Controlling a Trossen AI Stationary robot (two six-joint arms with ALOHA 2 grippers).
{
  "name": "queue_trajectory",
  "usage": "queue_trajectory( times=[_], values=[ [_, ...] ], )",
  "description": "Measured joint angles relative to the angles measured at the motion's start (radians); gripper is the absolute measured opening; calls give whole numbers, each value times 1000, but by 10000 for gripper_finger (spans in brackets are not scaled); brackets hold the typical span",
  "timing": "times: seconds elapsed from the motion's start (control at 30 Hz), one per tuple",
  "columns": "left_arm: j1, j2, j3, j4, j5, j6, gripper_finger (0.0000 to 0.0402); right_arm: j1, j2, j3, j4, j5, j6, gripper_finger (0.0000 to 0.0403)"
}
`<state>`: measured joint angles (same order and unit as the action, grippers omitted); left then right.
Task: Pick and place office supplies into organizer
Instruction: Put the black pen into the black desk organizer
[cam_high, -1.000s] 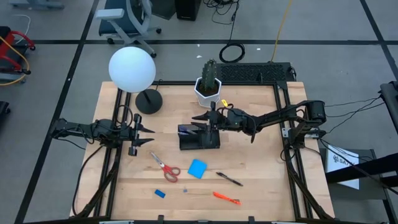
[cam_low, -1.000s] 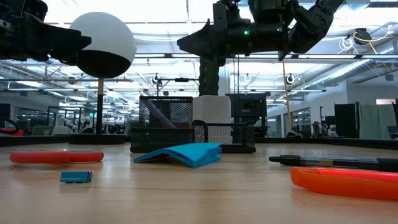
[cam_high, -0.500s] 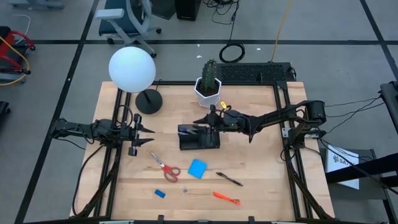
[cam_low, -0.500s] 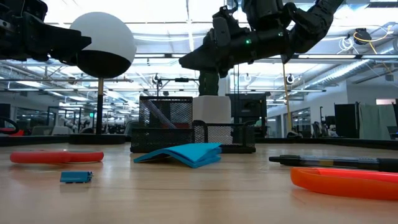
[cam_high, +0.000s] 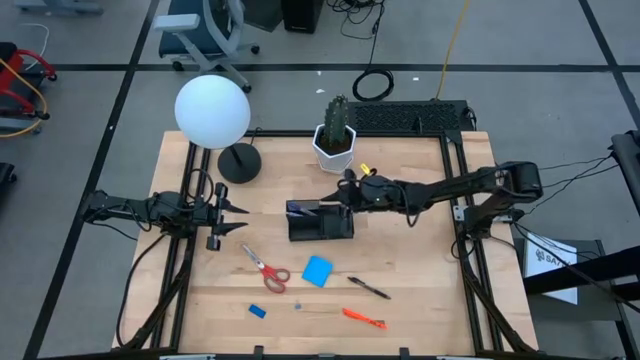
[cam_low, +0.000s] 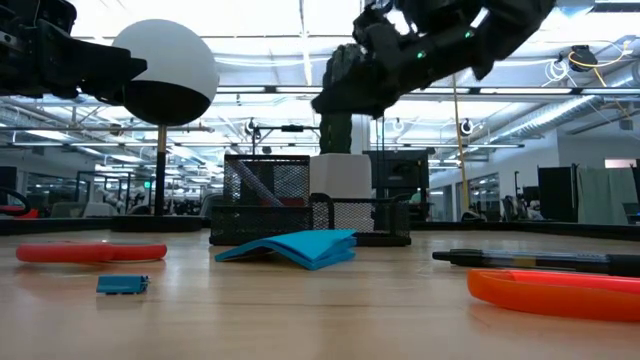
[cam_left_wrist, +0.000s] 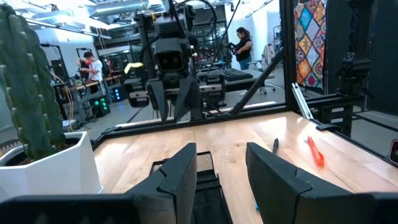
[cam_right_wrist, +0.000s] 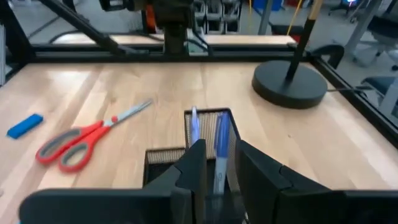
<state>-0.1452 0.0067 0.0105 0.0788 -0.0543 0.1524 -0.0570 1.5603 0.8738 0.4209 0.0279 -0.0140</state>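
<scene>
Black mesh forms the organizer (cam_high: 320, 222), which in the high view lies just beside and below the right gripper (cam_high: 347, 189), with one pair of scissors (cam_high: 265, 267), one blue pad (cam_high: 317, 271), one blue block (cam_high: 258, 311), one black pen (cam_high: 369, 288) and one orange pen (cam_high: 364, 319) well beyond it, and the left gripper (cam_high: 232, 212) waiting apart at the table's edge. The right wrist view shows two grey-blue markers (cam_right_wrist: 219, 140) standing in the organizer's tall compartment directly ahead of that gripper's empty, slightly parted fingers (cam_right_wrist: 194, 163). The left wrist view shows the left fingers (cam_left_wrist: 180, 168) parted, holding nothing.
</scene>
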Motion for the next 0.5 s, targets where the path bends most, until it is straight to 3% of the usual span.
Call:
queue_trajectory(
  times=[0.1, 0.27, 0.5],
  values=[
    [0, 0, 0, 0, 0, 0, 145, 12, -25, 0, -55, 20, -1, 75],
    [0, 0, 0, 0, 0, 0, 145, 65, -32, 5, -133, 166, -33, 75],
    [0, 0, 0, 0, 0, 0, 145, 127, -31, 115, -517, 213, 110, 75]
  ],
)
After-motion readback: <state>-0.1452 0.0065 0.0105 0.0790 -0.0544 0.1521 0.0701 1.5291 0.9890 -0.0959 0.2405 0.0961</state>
